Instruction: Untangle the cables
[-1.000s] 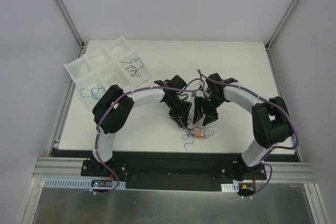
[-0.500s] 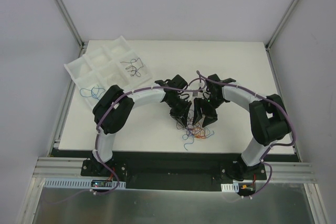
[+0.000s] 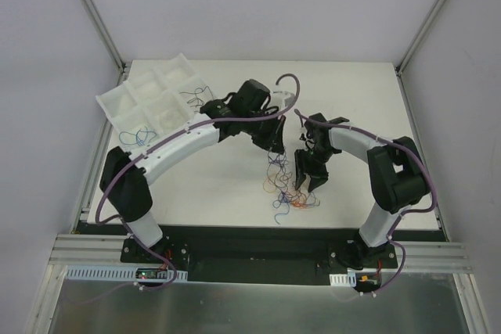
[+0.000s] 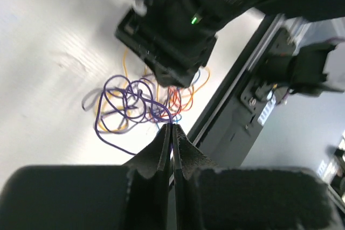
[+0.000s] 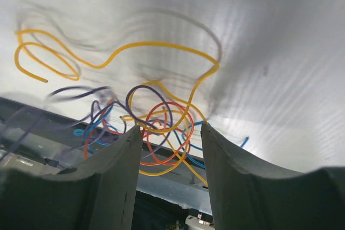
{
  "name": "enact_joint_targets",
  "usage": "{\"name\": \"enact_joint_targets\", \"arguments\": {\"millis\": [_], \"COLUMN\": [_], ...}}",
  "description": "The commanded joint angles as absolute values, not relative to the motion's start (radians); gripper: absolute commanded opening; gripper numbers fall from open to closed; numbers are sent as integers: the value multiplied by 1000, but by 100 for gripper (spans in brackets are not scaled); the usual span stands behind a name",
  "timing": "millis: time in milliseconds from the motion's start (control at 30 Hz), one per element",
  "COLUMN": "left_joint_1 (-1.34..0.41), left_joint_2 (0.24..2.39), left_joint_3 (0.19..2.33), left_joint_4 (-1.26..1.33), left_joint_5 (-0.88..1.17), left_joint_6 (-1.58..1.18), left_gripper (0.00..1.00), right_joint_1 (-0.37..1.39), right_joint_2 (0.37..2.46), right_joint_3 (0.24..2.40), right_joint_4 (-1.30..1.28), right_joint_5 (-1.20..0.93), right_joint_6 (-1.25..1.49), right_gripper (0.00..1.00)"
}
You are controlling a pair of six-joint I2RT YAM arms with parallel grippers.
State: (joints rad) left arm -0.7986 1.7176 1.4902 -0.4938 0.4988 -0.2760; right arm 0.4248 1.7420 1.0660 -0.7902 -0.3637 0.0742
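Left gripper (image 4: 171,129): clenched; the two fingers are pressed flat together with no gap between them.
Held by left gripper: a purple cable (image 4: 161,110) is pinched at the very fingertips, and it runs away from them in wide loops towards the heap.
Left gripper height: it is held above the table (image 3: 368,99); thin strands are seen hanging from it down to the heap.
Right gripper (image 5: 171,133): released; the jaws stand apart and nothing is clamped between them.
Between the right fingers: a red loop (image 5: 172,104), blue and purple strands and part of a yellow cable (image 5: 156,43) are seen in the gap; whether any strand touches a pad cannot be told.
The cables (image 3: 291,197): one tangled heap on the table, directly under the right gripper and below and to the right of the left gripper's tips.
Yellow cable, far end: it is stretched out beyond the right fingertips, lying loose on the white surface.
Grippers to each other: close together, the right one lower and just beside the hanging strands.
Tray (image 3: 117,103): white, with compartments, well away from both grippers, behind the left arm.
Other wires: a dark one (image 3: 196,99) lies in a tray compartment and a blue one (image 3: 139,137) at the tray's near edge.
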Motion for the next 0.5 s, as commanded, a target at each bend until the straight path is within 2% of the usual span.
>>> {"name": "enact_joint_targets", "arguments": {"millis": [0,200,467], "left_joint_1": [-784,-761,-758], "left_joint_2": [1579,1448,1376], "left_joint_3": [1600,1724,1942], "left_joint_4": [-486,-447,-434], "left_joint_5": [365,285,215], "left_joint_6": [-287,-296,-270], "left_gripper": [0,0,0], "right_joint_1": [419,396,316], "right_joint_2": [1756,1786,1778], "right_joint_3": [1097,1092,1069], "right_joint_4": [-867,-891,-905], "right_joint_5": [-244,-198,-83], "right_joint_6": [104,113,140], "right_gripper": [50,50,50]}}
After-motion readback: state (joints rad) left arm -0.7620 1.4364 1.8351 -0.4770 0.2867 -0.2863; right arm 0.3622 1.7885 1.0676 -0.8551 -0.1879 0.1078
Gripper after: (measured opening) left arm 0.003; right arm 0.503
